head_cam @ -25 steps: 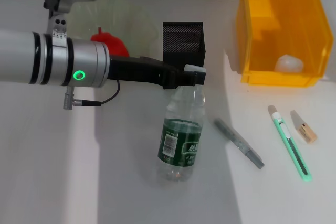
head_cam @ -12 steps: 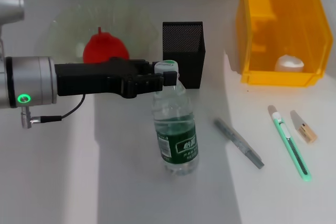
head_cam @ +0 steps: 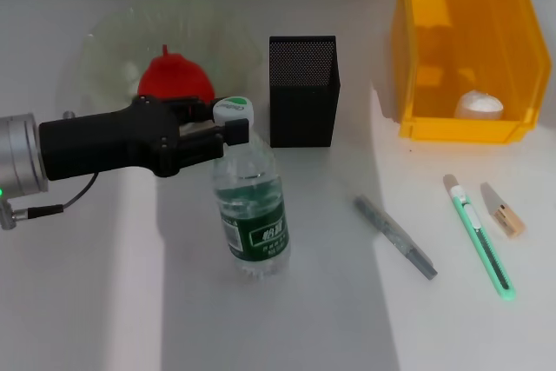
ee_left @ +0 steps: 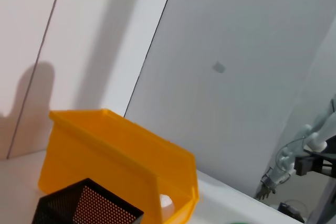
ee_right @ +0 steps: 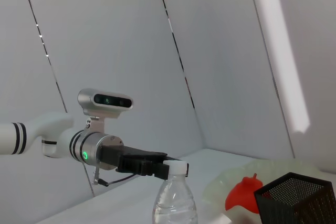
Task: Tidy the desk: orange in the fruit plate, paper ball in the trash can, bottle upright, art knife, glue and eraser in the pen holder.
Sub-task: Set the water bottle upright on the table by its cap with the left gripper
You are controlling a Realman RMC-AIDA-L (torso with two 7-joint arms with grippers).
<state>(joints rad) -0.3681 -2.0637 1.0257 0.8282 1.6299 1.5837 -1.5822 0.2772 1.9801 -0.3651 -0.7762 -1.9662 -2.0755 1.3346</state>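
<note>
A clear water bottle (head_cam: 252,219) with a green label is held tilted over the white desk, left of the black mesh pen holder (head_cam: 302,89). My left gripper (head_cam: 228,132) is shut on its neck just under the white cap (head_cam: 233,109). The right wrist view also shows the bottle (ee_right: 173,205) and that gripper (ee_right: 167,170). A red round fruit (head_cam: 174,77) lies in the clear glass plate (head_cam: 104,49). A white paper ball (head_cam: 479,106) lies in the yellow bin (head_cam: 521,49). A grey glue stick (head_cam: 395,237), a green art knife (head_cam: 480,236) and an eraser (head_cam: 504,213) lie at the right. My right gripper is out of view.
The yellow bin (ee_left: 121,153) and pen holder (ee_left: 84,208) also show in the left wrist view. The pen holder stands close to the right of the bottle. The plate lies behind my left arm. Bare desk lies in front of the bottle.
My left gripper has carried the bottle leftward by its neck. The bottle is now farther left of the pen holder.
</note>
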